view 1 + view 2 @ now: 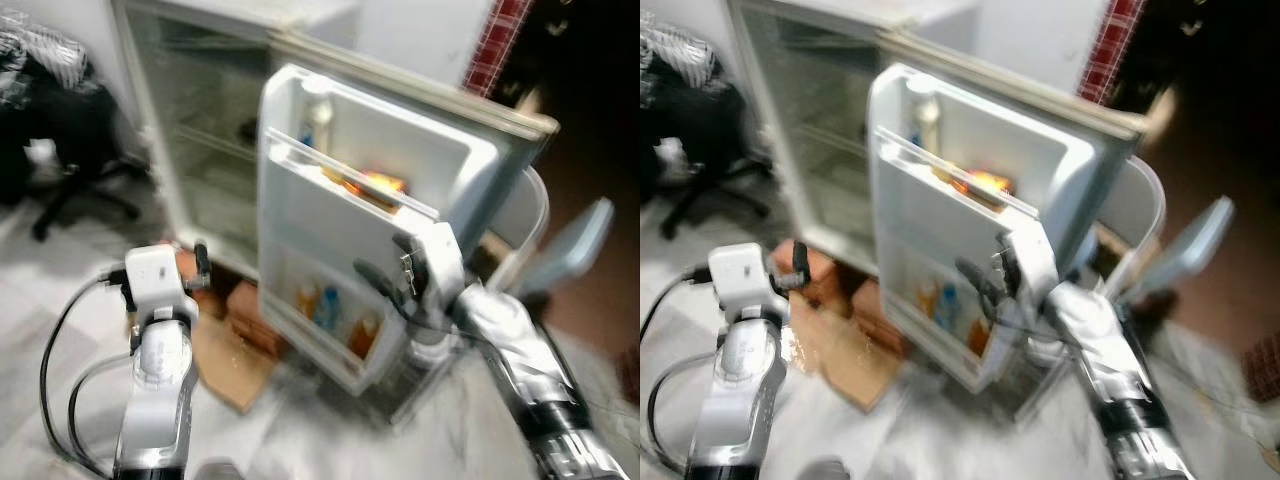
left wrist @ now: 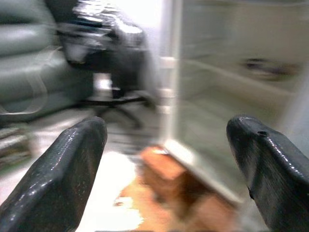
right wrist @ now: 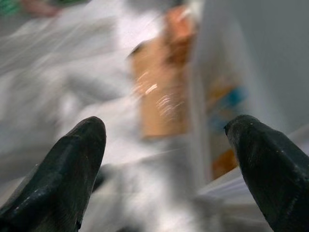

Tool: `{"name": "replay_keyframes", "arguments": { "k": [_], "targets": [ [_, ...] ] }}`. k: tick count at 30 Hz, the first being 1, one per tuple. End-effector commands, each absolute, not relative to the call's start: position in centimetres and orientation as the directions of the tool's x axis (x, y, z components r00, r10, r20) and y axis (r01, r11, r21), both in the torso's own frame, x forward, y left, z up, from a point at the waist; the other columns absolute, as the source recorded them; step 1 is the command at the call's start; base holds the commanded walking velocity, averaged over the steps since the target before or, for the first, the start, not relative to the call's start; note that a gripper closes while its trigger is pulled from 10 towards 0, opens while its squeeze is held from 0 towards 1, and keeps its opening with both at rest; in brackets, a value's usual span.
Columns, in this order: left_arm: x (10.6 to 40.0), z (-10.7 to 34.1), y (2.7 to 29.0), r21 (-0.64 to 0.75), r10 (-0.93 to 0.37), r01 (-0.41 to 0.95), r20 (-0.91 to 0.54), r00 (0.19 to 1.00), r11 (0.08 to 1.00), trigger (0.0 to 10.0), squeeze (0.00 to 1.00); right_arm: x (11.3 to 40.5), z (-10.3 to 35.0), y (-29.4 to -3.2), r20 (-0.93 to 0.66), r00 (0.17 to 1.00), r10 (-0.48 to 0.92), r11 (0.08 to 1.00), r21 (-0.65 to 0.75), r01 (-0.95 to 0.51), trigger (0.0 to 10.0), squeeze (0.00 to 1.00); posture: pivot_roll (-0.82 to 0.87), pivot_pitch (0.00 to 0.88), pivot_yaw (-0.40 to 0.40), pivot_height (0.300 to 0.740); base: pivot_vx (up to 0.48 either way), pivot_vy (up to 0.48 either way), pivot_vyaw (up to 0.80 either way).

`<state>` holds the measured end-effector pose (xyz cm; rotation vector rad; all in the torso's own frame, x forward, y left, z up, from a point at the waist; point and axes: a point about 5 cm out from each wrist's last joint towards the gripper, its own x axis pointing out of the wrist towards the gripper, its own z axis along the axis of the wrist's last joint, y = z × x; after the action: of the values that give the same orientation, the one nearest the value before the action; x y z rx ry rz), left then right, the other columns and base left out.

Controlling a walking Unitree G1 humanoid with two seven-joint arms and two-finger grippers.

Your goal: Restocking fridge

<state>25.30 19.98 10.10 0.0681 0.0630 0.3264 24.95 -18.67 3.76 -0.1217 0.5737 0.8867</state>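
Both end effectors I see spread wide, holding nothing: left end effector (image 1: 200, 265) before the open fridge (image 1: 215, 130), right end effector (image 1: 385, 270) close to its door (image 1: 330, 215), which carries bottles (image 1: 325, 308).

A pale marble-patterned floor (image 1: 330, 430) fills the lower frame. A black swivel chair (image 1: 75, 150) stands upper left. A red tiled wall strip (image 1: 495, 45) shows upper right.

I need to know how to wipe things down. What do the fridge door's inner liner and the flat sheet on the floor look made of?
Fridge door liner: probably glossy white moulded plastic, with rounded shelf edges. Floor sheet: likely brown cardboard, flat and shiny, though blurred.
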Motion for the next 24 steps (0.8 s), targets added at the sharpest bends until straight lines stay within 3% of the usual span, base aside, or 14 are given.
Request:
{"name": "replay_keyframes", "arguments": {
  "k": [1,5,7,8,10,13,19,23,24],
  "targets": [
    [25.6,10.2,19.4,0.076,0.306,-0.301,-0.05,0.951,0.95,10.0,0.0,25.8,4.8,-17.9,-0.507,0.445,0.738,0.571,0.119,-0.812,10.0,0.0,0.11,0.0,-0.087,0.74,0.0,0.0,0.0],
    [25.6,10.3,19.4,0.079,0.304,-0.3,-0.047,0.951,0.951,10.0,0.0,26.5,4.0,-19.8,-0.596,0.469,0.652,0.629,0.08,-0.773,10.0,0.0,0.11,0.0,-0.086,0.74,0.127,-0.129,0.0],
    [25.7,10.3,19.4,0.085,0.305,-0.3,-0.047,0.951,0.95,10.0,0.0,27.9,3.4,-22.5,-0.693,0.555,0.459,0.733,-0.058,-0.678,10.0,0.0,0.11,0.0,-0.086,0.74,0.3,-0.371,0.0],
    [25.7,10.3,19.4,0.085,0.305,-0.3,-0.047,0.951,0.95,10.0,0.0,27.9,3.4,-22.5,-0.693,0.555,0.459,0.733,-0.058,-0.678,10.0,0.0,0.11,0.0,-0.086,0.74,0.3,-0.371,0.0],
    [25.6,10.3,19.5,0.092,0.309,-0.304,-0.049,0.95,0.948,10.0,0.0,29.1,4.0,-24.0,-0.697,0.634,0.335,0.784,-0.167,-0.598,10.0,0.0,0.12,0.0,-0.086,0.74,0.306,-0.368,0.0],
    [25.6,10.3,19.6,0.097,0.312,-0.306,-0.049,0.949,0.947,10.0,0.0,30.0,4.8,-24.7,-0.691,0.667,0.278,0.784,-0.237,-0.573,10.0,0.0,0.12,0.0,-0.087,0.74,0.304,-0.368,0.0],
    [25.6,10.5,19.6,0.077,0.314,-0.31,-0.041,0.949,0.948,10.0,0.0,30.4,5.0,-24.7,-0.706,0.634,0.316,0.736,-0.24,-0.633,10.0,0.0,0.12,0.0,-0.092,0.74,0.313,-0.351,0.0],
    [25.5,10.4,19.3,0.066,0.315,-0.312,-0.041,0.948,0.948,10.0,0.0,33.1,7.1,-25.1,-0.529,0.84,0.116,0.837,-0.403,-0.369,10.0,0.0,0.12,0.0,-0.089,0.74,0.0,0.0,0.0],
    [25.5,10.4,19.3,0.064,0.316,-0.313,-0.042,0.948,0.948,10.0,0.0,33.4,7.5,-25.0,-0.5,0.861,0.093,0.849,-0.411,-0.331,10.0,0.0,0.12,0.0,-0.089,0.74,0.0,0.0,0.0]
  ]
}}
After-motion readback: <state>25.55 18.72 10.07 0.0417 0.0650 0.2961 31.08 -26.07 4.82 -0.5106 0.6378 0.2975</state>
